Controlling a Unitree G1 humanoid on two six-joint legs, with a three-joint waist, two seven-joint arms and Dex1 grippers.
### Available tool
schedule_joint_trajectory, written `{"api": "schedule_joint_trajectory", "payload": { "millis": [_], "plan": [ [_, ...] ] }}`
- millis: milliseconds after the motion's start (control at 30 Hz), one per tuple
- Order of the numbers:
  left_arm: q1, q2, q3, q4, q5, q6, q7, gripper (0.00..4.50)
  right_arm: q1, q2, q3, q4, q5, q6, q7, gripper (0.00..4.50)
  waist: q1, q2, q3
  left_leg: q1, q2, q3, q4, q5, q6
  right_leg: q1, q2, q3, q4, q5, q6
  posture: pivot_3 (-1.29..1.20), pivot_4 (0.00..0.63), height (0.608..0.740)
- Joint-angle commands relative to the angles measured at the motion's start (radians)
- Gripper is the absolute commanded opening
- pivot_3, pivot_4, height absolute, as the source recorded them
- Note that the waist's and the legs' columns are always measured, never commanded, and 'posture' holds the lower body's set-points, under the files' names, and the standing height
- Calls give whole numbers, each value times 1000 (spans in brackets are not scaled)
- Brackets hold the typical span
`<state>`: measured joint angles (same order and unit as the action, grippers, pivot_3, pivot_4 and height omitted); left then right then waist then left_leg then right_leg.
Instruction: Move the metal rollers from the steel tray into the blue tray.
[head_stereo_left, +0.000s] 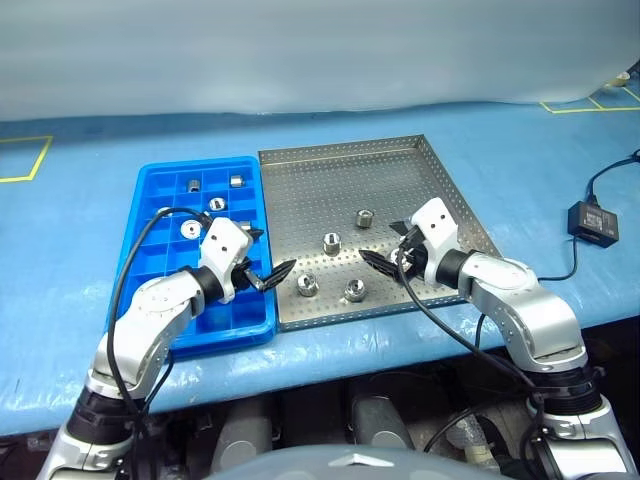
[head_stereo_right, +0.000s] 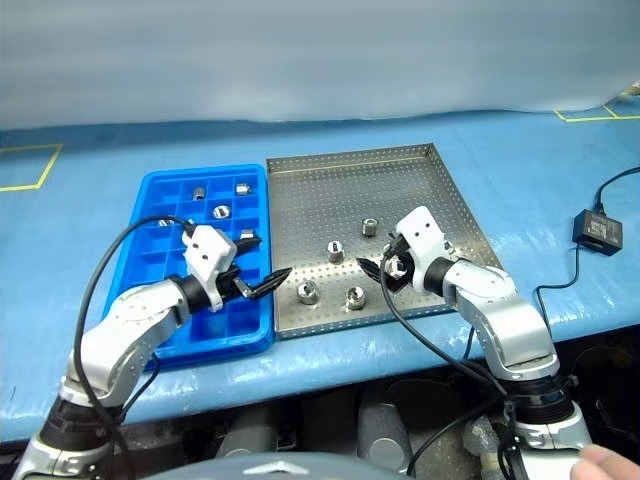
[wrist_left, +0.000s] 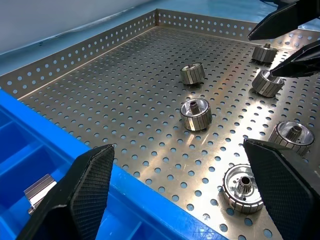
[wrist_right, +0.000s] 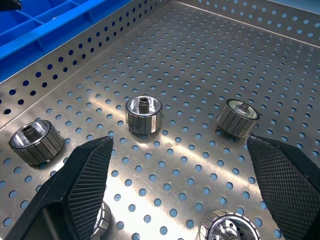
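no readable text, label or number appears anywhere.

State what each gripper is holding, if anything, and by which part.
Nothing is held. The left gripper stands open over the right edge of the blue tray; the right gripper stands open above the metal rollers in the steel tray.

I have both arms bent in front of me, forearms angling inward toward each other. My left gripper (head_stereo_left: 268, 272) points forward and to the right, tipped slightly down, its two black fingers spread wide with nothing between them. My right gripper (head_stereo_left: 388, 258) points forward and to the left, also tipped down, fingers likewise wide apart and empty.
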<state>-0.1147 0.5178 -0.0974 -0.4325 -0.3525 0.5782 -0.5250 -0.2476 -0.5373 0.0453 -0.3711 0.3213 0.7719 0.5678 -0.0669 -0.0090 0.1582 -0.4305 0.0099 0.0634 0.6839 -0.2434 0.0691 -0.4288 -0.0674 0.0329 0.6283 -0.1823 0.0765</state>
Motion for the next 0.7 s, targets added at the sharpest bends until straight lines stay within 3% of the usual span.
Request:
{"api": "schedule_joint_trajectory", "payload": {
  "millis": [33,700],
  "plan": [
    [-2,0,13,-48,2,-9,-4,4500,-7,-1,-15,-35,9,-17,1,4485,0,0,0,0,0,0,0,0,0,0,0,0,0,0,0,-104,150,740],
    [-11,7,10,-42,6,-8,-16,4500,-3,8,-3,-33,3,-21,-4,4485,0,0,0,0,0,0,0,0,0,0,0,0,0,0,0,-109,150,740]
  ]
}}
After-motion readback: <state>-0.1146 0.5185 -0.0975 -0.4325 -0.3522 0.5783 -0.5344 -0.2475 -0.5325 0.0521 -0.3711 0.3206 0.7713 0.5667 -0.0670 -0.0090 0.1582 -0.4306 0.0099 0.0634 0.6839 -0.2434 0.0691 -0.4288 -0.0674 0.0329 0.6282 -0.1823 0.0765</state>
